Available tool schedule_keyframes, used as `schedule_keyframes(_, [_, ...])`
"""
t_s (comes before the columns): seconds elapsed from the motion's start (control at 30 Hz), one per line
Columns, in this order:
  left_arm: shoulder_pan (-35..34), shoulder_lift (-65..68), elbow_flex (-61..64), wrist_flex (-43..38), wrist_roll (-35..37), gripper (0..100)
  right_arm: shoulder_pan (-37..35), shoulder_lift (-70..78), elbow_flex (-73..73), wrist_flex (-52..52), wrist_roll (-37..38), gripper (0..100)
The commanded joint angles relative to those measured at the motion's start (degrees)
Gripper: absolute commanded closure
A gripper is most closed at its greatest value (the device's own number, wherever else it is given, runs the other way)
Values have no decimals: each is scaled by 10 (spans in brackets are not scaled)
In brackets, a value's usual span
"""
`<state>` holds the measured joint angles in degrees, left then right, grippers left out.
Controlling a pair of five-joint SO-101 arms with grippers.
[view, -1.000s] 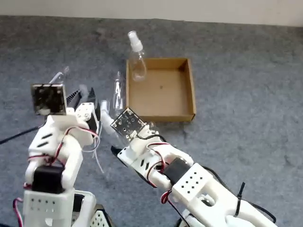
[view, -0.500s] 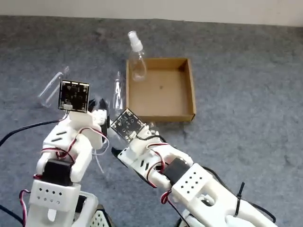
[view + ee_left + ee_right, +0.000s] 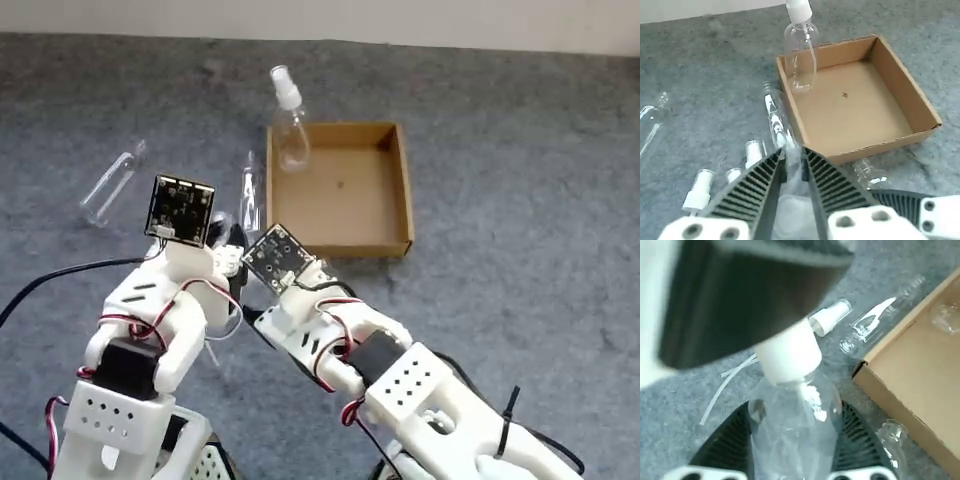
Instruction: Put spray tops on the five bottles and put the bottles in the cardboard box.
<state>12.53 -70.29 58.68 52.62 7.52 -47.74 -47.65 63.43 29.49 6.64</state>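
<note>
Now the right pincer [image 3: 792, 442] clamps a bottle [image 3: 790, 412], the left pincer [image 3: 793, 159] pinched narrow on its spray top [image 3: 788, 354].

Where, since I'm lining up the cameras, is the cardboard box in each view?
High view: cardboard box upper centre, capped bottle in its corner.
Left wrist view: cardboard box just past the left gripper.
Right wrist view: cardboard box corner beside the held bottle.
Shared landmark: clear bottle lying along its wall.
</note>
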Motion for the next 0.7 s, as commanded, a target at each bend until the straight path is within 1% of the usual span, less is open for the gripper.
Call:
schedule_keyframes(0.0, [35,10,-33,1,-1,990,14,-21,-9,-14,1,995])
schedule_keyframes(0.23, [35,14,-32,1,-2,988,14,-21,-9,-14,1,995])
schedule_keyframes(0.3, [33,13,-32,1,-2,960,14,-21,-9,-14,1,995])
schedule_keyframes(0.4, [18,8,-37,4,-2,892,15,-21,-9,-14,3,995])
schedule_keyframes(0.47, [-5,0,-44,2,1,882,15,-21,-8,-14,4,995])
schedule_keyframes(0.57, [-34,-45,-44,4,3,885,17,-21,-10,-14,4,995])
schedule_keyframes(0.67, [-49,-116,-32,4,3,884,19,-21,-11,-14,3,995])
